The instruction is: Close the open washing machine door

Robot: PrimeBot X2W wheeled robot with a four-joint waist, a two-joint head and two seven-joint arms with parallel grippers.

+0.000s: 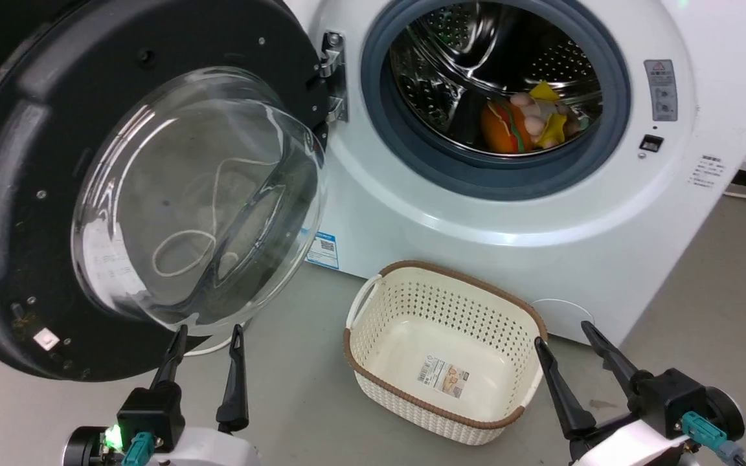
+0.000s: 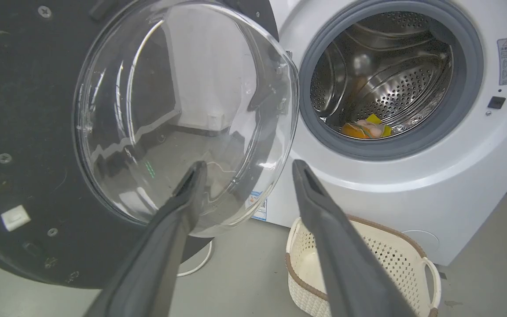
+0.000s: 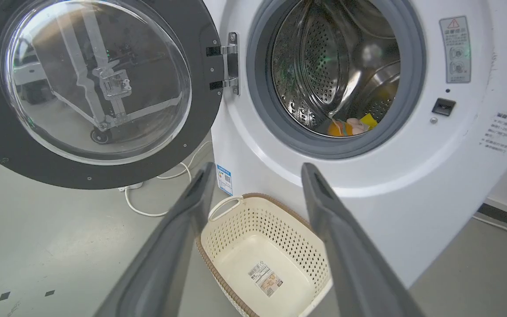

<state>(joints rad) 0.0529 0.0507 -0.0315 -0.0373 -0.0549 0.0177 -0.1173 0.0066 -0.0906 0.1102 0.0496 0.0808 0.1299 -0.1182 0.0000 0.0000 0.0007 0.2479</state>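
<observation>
Door: we see the washing machine door (image 1: 146, 194) swung wide open at the left of the head picture, its clear glass bowl bulging toward us.
Machine: the white washing machine (image 1: 541, 252) is at the upper right, and its round hole shows the shiny steel drum (image 1: 476, 58).
Inside: orange and yellow soft toys (image 1: 528, 120) lie low in the drum.
Left claw: our left claw (image 1: 210, 330) is at the lower left with its fingers spread apart. It holds nothing, and its tips are just below the door's glass.
Right claw: our right claw (image 1: 562, 333) is at the lower right, spread wide, holding nothing.
Basket: a cream basket (image 1: 451, 310) with holes sits on the grey floor (image 1: 295, 401) at the lower middle.
</observation>
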